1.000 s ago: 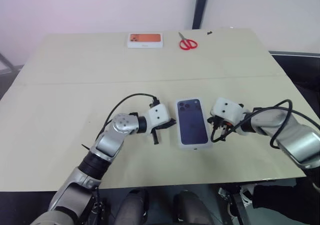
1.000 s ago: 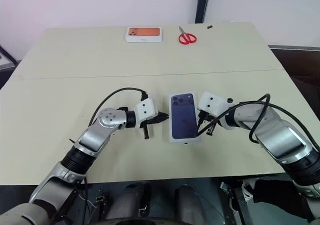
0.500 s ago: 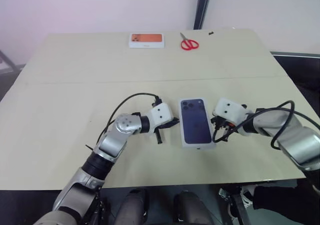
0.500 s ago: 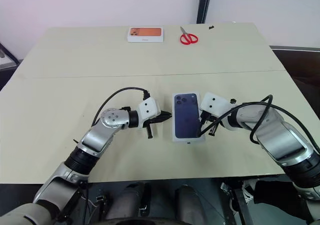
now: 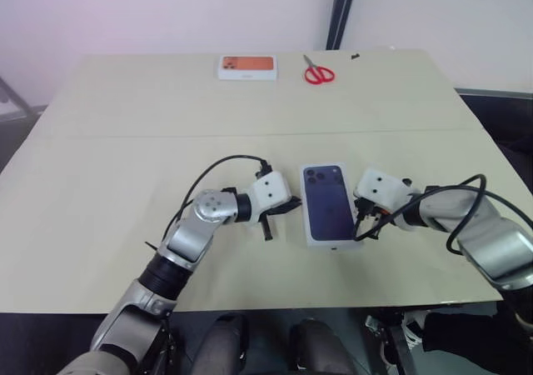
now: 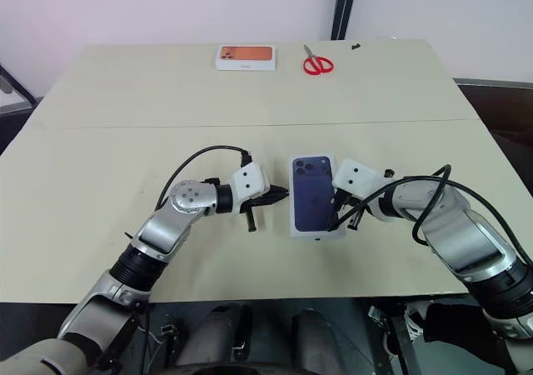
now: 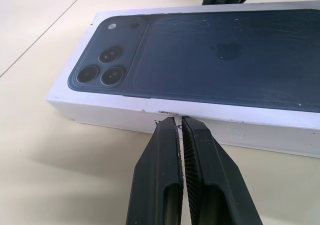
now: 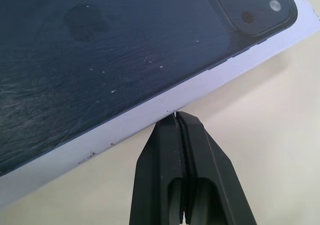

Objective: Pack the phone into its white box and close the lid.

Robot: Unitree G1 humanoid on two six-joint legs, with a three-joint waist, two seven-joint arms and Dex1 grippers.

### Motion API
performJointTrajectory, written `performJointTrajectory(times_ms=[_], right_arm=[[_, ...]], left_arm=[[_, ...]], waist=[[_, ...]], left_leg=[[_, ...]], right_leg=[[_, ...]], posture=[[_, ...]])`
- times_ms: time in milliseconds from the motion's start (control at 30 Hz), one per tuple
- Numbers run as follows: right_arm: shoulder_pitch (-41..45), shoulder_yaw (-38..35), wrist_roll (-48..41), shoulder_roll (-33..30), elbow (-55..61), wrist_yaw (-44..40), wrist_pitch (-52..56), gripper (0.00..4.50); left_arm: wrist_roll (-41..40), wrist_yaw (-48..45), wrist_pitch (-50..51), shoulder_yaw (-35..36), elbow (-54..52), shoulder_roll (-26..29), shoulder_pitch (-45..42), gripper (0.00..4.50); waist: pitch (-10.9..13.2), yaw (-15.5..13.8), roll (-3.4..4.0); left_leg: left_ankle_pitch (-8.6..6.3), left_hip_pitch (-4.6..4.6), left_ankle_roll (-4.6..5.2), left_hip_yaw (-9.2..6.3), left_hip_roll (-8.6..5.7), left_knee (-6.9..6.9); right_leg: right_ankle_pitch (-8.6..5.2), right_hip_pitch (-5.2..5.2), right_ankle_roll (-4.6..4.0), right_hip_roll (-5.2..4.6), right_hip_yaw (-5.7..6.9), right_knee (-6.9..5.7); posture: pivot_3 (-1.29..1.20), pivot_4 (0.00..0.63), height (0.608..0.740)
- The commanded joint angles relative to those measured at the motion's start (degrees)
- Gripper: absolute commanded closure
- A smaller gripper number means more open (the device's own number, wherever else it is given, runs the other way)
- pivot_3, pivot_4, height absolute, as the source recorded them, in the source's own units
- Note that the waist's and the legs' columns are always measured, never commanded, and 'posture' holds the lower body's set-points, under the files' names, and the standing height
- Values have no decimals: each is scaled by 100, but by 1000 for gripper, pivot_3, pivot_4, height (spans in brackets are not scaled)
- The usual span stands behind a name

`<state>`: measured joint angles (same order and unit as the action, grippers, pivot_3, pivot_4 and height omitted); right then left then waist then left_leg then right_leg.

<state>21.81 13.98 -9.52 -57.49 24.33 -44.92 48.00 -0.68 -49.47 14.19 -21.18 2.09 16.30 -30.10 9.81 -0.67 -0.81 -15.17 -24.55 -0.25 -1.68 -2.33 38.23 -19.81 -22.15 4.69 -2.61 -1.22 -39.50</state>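
Note:
The lid (image 5: pixel 326 202), white with a dark blue phone printed on its top, sits closed on the white box (image 7: pixel 225 127) near the table's front middle. The phone itself is hidden. My left gripper (image 5: pixel 293 203) is shut, and its tips (image 7: pixel 179 120) press against the box's left long side. My right gripper (image 5: pixel 361 226) is also shut with nothing in it. Its tips (image 8: pixel 175 116) meet the box's right long side at the lid's edge.
A white box with an orange picture (image 5: pixel 247 67) and red scissors (image 5: pixel 318 73) lie at the table's far edge. A seam (image 5: pixel 166 135) runs across the beige table. The front edge is close behind both arms.

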Motion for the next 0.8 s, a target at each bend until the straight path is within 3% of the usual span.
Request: performJointTrajectory(times_ms=[33, 800], right_arm=[[-44, -101, -12, 67, 170, -93, -50, 4453], [-91, -222, 92, -9, 148, -257, -50, 4453]], left_arm=[[-131, 20, -140, 17, -289, -150, -111, 4260], [-119, -13, -154, -7, -321, -146, -40, 4260]], waist=[[0, -4, 0], [0, -2, 0]], left_leg=[[0, 0, 0, 0, 0, 0], [0, 0, -1, 0, -1, 1]], right_leg=[[0, 0, 0, 0, 0, 0], [0, -1, 0, 0, 0, -3]], posture=[[0, 150, 740], [0, 150, 740]])
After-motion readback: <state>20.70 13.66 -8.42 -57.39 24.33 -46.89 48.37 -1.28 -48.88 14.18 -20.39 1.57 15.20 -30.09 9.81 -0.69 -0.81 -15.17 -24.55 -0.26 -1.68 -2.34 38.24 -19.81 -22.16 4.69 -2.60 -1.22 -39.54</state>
